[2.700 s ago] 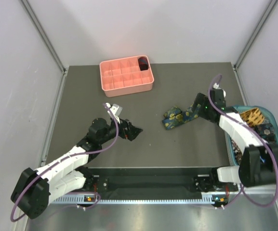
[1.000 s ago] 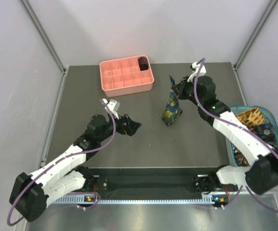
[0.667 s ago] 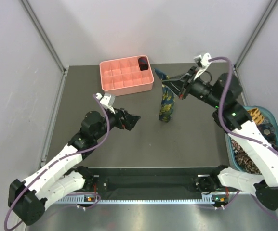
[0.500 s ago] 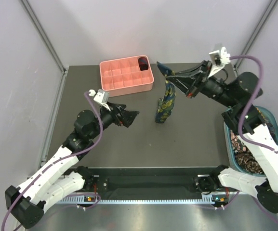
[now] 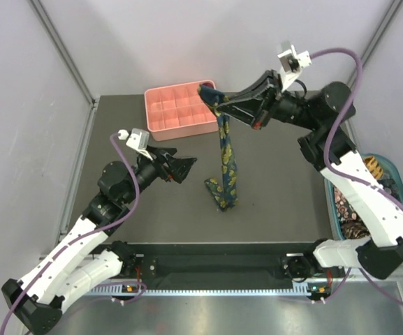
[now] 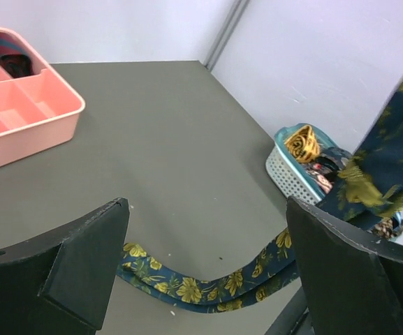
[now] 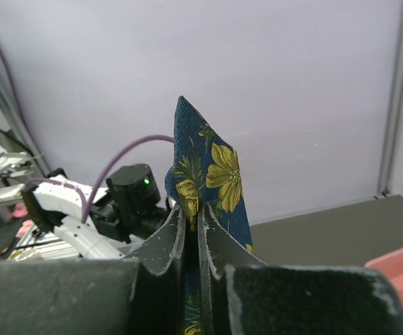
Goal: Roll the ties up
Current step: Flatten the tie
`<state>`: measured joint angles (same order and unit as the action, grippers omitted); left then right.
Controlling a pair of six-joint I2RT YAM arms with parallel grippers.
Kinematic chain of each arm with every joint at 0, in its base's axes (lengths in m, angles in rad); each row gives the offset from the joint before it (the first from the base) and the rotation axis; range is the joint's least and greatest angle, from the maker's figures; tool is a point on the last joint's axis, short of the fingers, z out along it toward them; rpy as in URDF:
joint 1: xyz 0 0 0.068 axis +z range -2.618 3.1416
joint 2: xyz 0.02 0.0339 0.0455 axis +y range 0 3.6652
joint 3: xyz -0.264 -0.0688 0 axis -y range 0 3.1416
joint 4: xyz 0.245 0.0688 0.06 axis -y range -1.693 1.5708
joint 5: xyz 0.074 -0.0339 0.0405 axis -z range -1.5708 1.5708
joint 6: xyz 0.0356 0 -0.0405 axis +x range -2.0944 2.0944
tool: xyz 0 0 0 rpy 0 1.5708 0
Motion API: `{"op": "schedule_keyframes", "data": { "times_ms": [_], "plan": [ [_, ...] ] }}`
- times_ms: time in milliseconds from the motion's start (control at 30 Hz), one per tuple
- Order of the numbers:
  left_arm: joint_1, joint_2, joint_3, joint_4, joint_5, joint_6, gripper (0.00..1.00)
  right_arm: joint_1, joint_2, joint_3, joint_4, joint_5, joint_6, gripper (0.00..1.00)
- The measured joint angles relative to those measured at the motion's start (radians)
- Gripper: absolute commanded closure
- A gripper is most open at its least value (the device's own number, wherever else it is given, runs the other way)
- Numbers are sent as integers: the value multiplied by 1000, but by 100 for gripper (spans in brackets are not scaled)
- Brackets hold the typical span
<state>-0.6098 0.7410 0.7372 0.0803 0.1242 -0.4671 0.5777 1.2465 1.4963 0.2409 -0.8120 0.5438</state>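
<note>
Resting in a loose fold on the dark worktop (image 5: pixel 285 202), near the middle, is the lower end of the navy tie (image 5: pixel 223 157) with yellow flowers. From there it rises as one long hanging strip towards the far side. Just left of the strip, the left fingers (image 6: pixel 75 272) hover above the worktop, spread wide apart and holding nothing. In the left wrist view the tie's low end curves across the worktop beyond the gap between them, then climbs at the right edge of that view. They do not touch the fabric.

At the right edge of the worktop stands the teal basket (image 5: pixel 391 163). A coiled gold tie (image 6: pixel 301 143) lies on top, with other dark patterned fabric under it that is too small to tell apart.

Farther back and high above the worktop, the right fingers (image 7: pixel 167 244) are pressed together on the upper part of the navy tie. Its pointed tip stands up above them in the right wrist view, and the rest hangs below.

At the far side, left of centre, sits the salmon-pink tray (image 5: pixel 177 112). A dark maroon tie (image 6: pixel 9 57) is coiled in its far right corner compartment
</note>
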Motion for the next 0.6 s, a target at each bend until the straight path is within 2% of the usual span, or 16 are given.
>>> {"op": "schedule_keyframes", "data": {
  "times_ms": [233, 367, 467, 600],
  "plan": [
    [-1, -28, 2, -61, -159, -6, 1, 89, 147, 357, -42, -57, 43, 100],
    [-1, -7, 2, -124, -252, -45, 1, 90, 153, 469, -37, -70, 62, 100],
    [-1, 34, 2, -198, -336, -107, 1, 84, 127, 439, -11, -74, 63, 100],
    [-1, 53, -14, -313, -460, -180, 1, 26, 62, 238, 93, -84, 109, 100]
  ]
}}
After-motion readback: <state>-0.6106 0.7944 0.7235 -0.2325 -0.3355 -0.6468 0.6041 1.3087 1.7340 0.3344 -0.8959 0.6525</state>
